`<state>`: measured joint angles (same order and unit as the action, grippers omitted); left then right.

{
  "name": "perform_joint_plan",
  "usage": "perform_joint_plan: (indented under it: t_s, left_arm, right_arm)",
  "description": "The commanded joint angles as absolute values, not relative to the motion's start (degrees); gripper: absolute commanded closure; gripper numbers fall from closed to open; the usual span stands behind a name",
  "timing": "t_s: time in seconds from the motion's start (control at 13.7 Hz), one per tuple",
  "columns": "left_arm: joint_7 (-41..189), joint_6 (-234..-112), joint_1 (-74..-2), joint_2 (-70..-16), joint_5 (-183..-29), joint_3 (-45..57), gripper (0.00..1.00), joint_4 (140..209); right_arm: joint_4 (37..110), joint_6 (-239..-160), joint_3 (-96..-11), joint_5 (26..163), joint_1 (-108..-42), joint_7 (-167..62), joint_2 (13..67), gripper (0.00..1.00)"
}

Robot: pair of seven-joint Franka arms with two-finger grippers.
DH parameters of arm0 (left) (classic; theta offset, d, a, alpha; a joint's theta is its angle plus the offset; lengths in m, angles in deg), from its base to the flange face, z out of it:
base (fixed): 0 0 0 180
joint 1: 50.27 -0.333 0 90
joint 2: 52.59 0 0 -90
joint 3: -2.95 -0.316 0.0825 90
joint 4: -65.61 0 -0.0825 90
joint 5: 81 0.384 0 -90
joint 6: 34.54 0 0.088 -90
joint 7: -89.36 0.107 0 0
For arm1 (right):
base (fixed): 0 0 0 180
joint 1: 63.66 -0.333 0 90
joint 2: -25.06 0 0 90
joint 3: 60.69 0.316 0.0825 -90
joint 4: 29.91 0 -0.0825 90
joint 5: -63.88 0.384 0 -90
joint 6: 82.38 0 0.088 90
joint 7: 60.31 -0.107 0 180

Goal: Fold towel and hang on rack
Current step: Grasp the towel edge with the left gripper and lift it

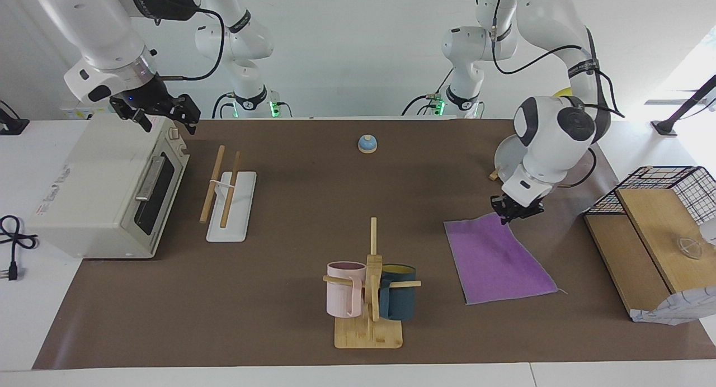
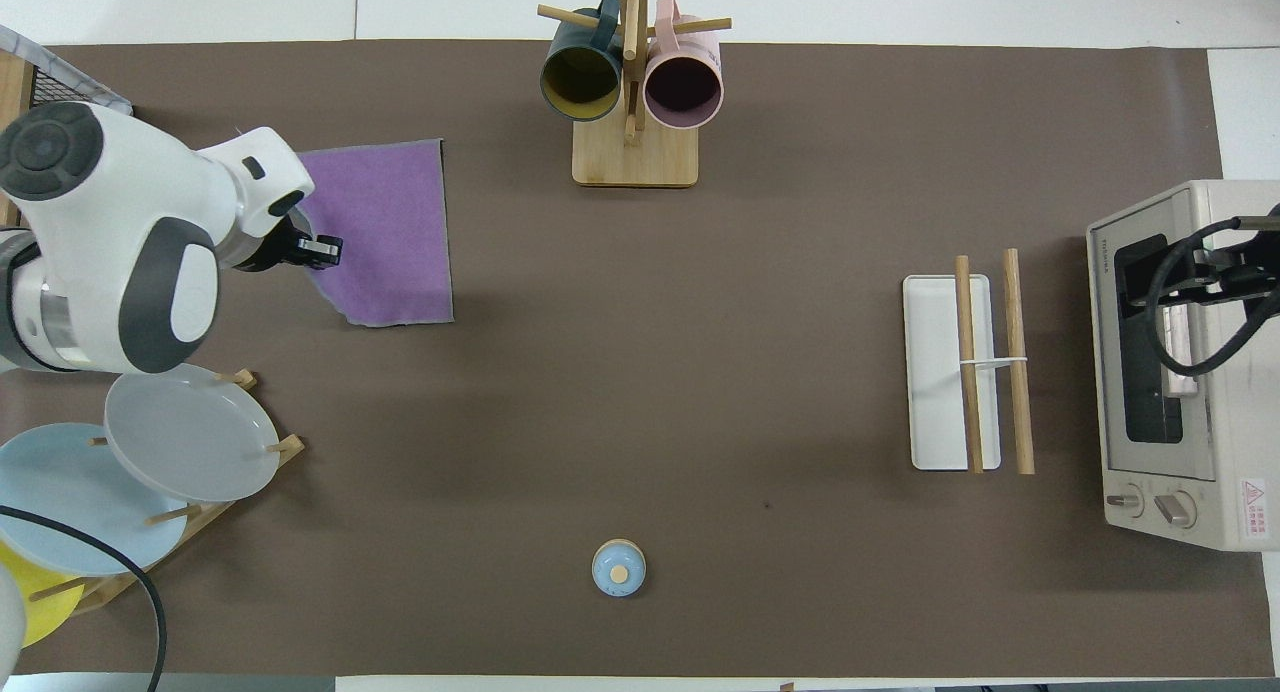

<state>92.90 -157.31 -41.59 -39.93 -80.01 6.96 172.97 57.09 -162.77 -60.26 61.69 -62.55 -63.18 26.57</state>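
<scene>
The purple towel (image 1: 495, 261) (image 2: 395, 227) lies toward the left arm's end of the brown mat, one corner raised off it. My left gripper (image 1: 514, 211) (image 2: 322, 252) is shut on that raised corner, and its wrist hides part of the cloth in the overhead view. The rack (image 1: 224, 191) (image 2: 985, 362), two wooden rods over a flat white base, stands bare beside the toaster oven. Over the oven's top hangs my right gripper (image 1: 165, 116) (image 2: 1215, 272), open and holding nothing; that arm waits.
The toaster oven (image 1: 100, 191) fills the right arm's end. A bamboo mug stand (image 1: 369, 297) with a pink and a teal mug stands farthest from the robots. A plate holder (image 2: 190, 432), a wire basket on wooden boards (image 1: 654, 219) and a small blue bell (image 1: 367, 144) also stand here.
</scene>
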Motion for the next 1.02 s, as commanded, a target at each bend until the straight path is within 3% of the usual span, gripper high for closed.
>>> perform_joint_plan:
  t_s: [0.0,0.29,0.36,0.44,0.95]
  left_arm:
    - [92.6,-156.9,-34.8,-41.6,-77.4,6.0,1.0,174.9]
    - [83.8,-167.8,-29.4,-40.6,-74.2,6.0,1.0,182.3]
    - [83.4,-168.5,-29.3,-40.5,-74.1,6.0,0.6,183.5]
    - [83.1,-168.4,-29.8,-40.5,-74.1,6.2,0.01,183.6]
    - [82.2,-169.2,-30.8,-40.1,-74.2,6.2,0.0,183.5]
  right_arm:
    - [58.4,-162.9,-60.3,61.3,-62.3,-62.2,25.4,0.0]
    - [58.4,-163.0,-60.3,61.3,-62.3,-62.2,25.4,0.0]
    - [58.4,-162.9,-60.3,61.3,-62.3,-62.2,25.4,0.0]
    - [58.4,-162.9,-60.3,61.3,-62.3,-62.2,25.4,0.0]
    - [58.4,-163.0,-60.3,61.3,-62.3,-62.2,25.4,0.0]
